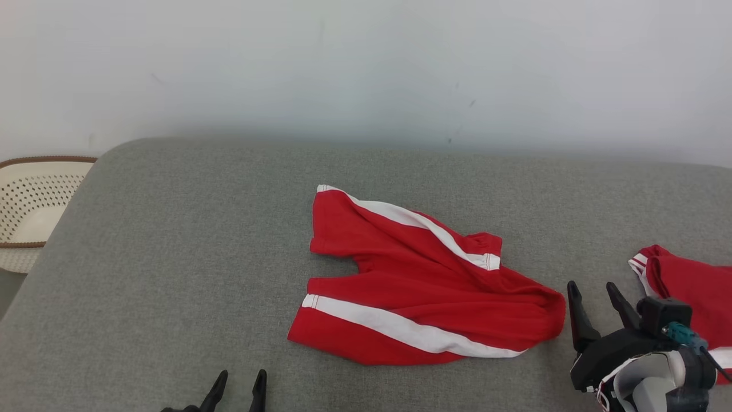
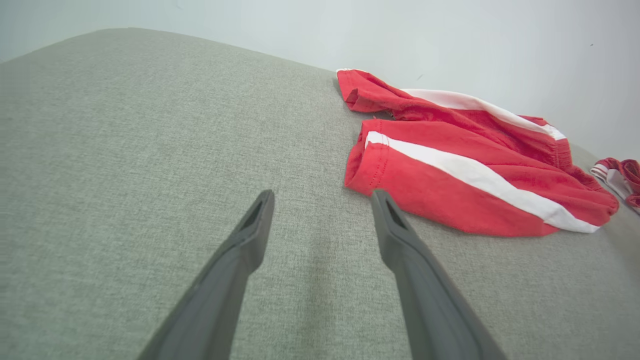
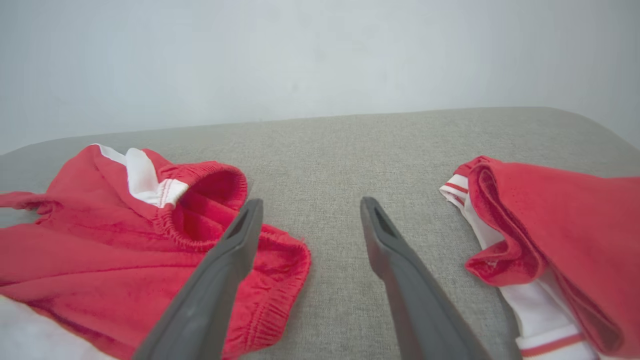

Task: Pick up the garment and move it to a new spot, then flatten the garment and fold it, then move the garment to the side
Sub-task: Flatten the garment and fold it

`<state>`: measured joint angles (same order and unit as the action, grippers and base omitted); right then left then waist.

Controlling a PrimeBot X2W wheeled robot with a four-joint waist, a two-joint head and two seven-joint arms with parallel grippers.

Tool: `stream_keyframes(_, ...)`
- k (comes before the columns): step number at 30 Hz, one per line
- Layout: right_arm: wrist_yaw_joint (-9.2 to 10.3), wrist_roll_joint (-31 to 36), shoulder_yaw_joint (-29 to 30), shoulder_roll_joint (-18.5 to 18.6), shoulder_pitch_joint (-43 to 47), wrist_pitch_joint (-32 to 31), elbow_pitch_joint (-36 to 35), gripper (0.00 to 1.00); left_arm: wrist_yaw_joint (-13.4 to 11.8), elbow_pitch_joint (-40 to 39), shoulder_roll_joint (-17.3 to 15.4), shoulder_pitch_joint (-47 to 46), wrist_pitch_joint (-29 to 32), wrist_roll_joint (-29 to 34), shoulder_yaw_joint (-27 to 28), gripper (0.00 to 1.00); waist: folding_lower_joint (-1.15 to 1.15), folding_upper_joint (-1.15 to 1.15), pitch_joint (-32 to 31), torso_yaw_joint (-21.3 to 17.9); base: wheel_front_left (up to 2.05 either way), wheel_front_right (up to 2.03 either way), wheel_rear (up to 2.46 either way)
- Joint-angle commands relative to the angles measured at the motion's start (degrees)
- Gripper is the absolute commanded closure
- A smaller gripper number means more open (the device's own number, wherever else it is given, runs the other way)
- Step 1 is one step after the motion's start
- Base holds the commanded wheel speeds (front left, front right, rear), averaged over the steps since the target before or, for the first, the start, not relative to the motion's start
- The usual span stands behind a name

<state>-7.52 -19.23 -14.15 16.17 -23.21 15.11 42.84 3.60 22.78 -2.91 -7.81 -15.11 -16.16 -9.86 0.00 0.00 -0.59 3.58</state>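
Shorts lie just left of my right gripper's spread, empty fingers, waistband nearest, legs running leftward; left gripper, likewise spread, sits farther off.

Red white-striped garment, rumpled, mid grey surface

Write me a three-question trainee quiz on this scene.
1. True or false: the right gripper is shut on the red shorts.
2. What stands past the left edge of the gray fabric surface? A) a perforated basket B) a bucket C) a cardboard box
3. Fill in: the shorts' side stripes are ____.
Key: 1 false, it is open and holds nothing; 2 A; 3 white.
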Motion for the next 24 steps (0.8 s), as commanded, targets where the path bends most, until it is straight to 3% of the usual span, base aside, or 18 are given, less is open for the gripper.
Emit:
stream_keyframes(1, 0.07, 0.71, 0.41, -0.64, 1.43, 0.01, -1.73, 0.0, -0.32, -0.59, -0.02, 1.43, -0.04, 0.86, 0.6, 0.0, 0.0, 0.0, -0.52, -0.28, 0.0, 0.0, 0.0)
stream_keyframes(11, 0.07, 4.15, 2.87, -3.85, 10.44, 0.01, -12.29, 0.0, -2.77, -7.36, -0.03, 4.22, -0.05, 5.99, 4.02, 0.0, 0.0, 0.0, -1.54, -3.32, 0.0, 0.0, 0.0)
stream_keyframes(24, 0.07, 5.93, 4.24, -5.32, 15.55, 0.02, -16.92, 0.0, -4.49, -9.52, -0.03, 6.03, -0.04, 8.0, 3.94, 0.0, 0.0, 0.0, -1.3, -6.08, 0.0, 0.0, 0.0)
